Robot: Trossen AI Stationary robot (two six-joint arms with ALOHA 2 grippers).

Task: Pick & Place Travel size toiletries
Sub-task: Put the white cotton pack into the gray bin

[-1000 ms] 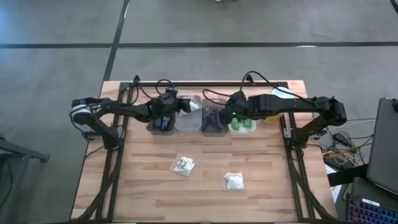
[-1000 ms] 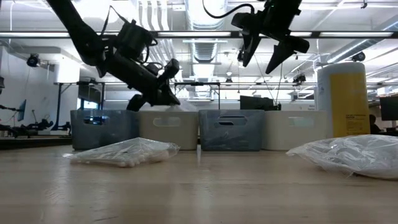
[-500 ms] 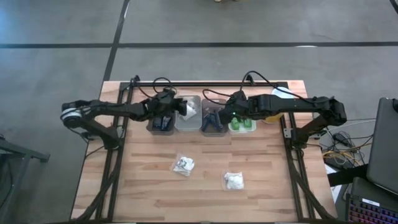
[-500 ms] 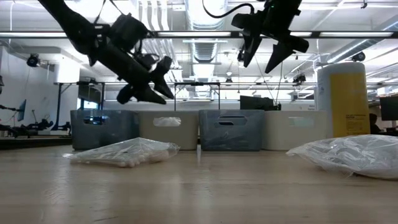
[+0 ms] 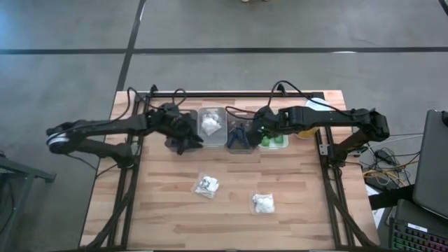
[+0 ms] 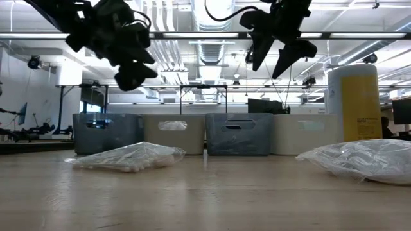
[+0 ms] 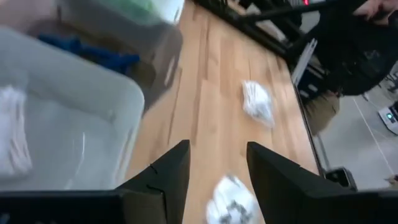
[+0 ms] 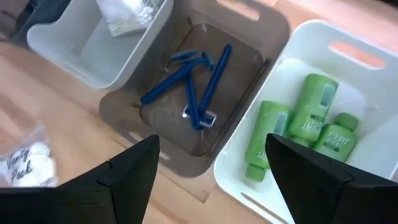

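1. Two wrapped packets (image 5: 206,185) (image 5: 263,203) lie on the desk (image 5: 161,210) in our overhead view.
2. We see razors (image 8: 193,84) and green bottles (image 8: 305,127) binned only from the right wrist.
3. Left hand (image 7: 214,180) and right hand (image 8: 208,171) are spread, grasping nothing.

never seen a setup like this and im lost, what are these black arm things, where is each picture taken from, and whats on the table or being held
They are two robot arms at a wooden table, each ending in a two-finger gripper. One camera looks straight down, one sits at table height, and one rides on each wrist. The left gripper hangs over the leftmost of four bins; the right gripper hangs over the bins holding blue razors and green bottles. Both grippers are open and hold nothing. A clear packet lies in the second bin, two more packets lie on the bare wood, and a tall yellow bottle stands beside the bins.
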